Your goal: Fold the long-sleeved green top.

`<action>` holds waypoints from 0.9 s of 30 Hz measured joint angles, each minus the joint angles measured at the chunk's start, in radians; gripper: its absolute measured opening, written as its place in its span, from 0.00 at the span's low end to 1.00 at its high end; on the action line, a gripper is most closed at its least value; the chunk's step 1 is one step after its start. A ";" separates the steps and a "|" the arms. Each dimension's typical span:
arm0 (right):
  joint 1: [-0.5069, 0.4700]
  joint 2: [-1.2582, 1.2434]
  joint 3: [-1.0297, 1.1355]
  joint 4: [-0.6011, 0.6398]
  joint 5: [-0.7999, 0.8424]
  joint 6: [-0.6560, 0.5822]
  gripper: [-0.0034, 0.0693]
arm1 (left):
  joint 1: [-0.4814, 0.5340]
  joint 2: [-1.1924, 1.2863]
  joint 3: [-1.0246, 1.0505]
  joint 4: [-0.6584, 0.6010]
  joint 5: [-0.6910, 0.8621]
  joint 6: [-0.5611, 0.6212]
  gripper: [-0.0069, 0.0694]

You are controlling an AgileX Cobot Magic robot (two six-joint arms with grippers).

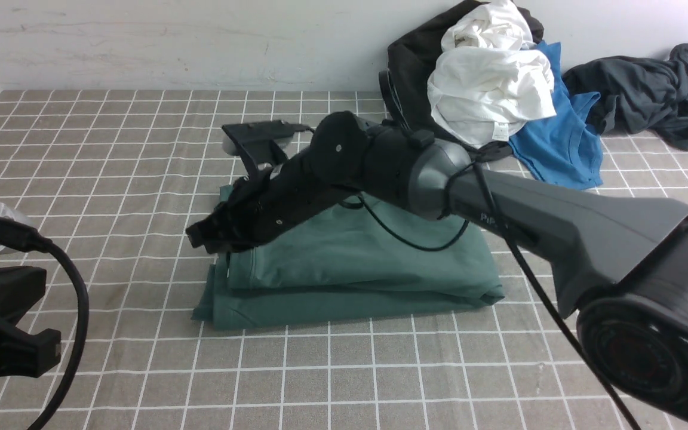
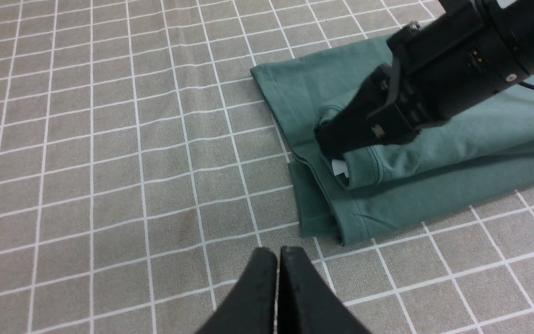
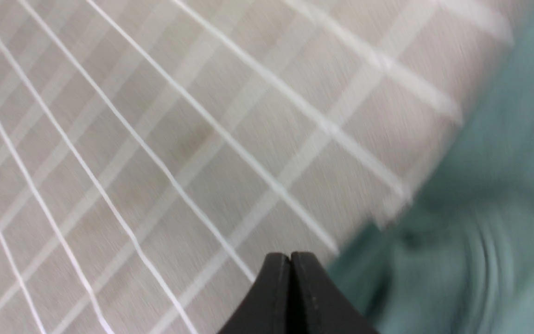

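Right gripper (image 3: 290,262): pressed together, with nothing pinched between its tips as far as the right wrist view shows. It hangs low over the left edge of the folded top, close to the neck opening and the small white tag (image 2: 340,168).
Left gripper (image 2: 278,255): also pressed together and empty, above bare table (image 1: 111,155) near the front-left corner of the top, not touching it.
Green long-sleeved top (image 1: 368,263): lies in the middle of the table as a compact rectangle of several layers. The upper layer sits a little back from the lower one. No sleeve shows, so they seem to be tucked inside.
Other clothes: a white garment (image 1: 487,89), a blue shirt (image 1: 559,146) and a dark grey garment (image 1: 648,89) are heaped at the far right by the wall, well apart from the top.
Step in hand: I judge that the last fold is laid and the right arm is at its release.
Progress: nearly finished, in my judgement.
Next move: the right arm should rise straight off the cloth without dragging the upper layer. A small push could then bring the edges in line.
Risk: the arm's black cable (image 1: 415,239) hangs above the cloth and could catch it.
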 joint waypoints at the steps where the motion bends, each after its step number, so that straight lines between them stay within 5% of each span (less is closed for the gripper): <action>1: -0.003 -0.005 -0.042 -0.009 0.014 -0.029 0.03 | 0.000 -0.007 0.000 0.000 0.000 0.004 0.08; 7: -0.044 -0.117 -0.240 -0.287 0.309 -0.012 0.03 | 0.000 -0.076 0.000 0.014 -0.001 0.063 0.08; 11: -0.107 -0.332 -0.238 -0.494 0.365 0.060 0.03 | 0.000 -0.092 0.000 0.014 -0.007 0.079 0.08; 18: -0.329 -0.681 -0.095 -0.545 0.353 0.124 0.03 | 0.000 -0.092 0.000 0.014 -0.012 0.080 0.08; 23: -0.478 -0.979 0.318 -0.545 0.093 0.128 0.03 | 0.000 -0.092 0.000 0.013 0.013 0.081 0.08; 27: -0.484 -1.187 0.713 -0.537 -0.264 0.094 0.03 | 0.000 -0.092 0.000 0.012 0.031 0.081 0.08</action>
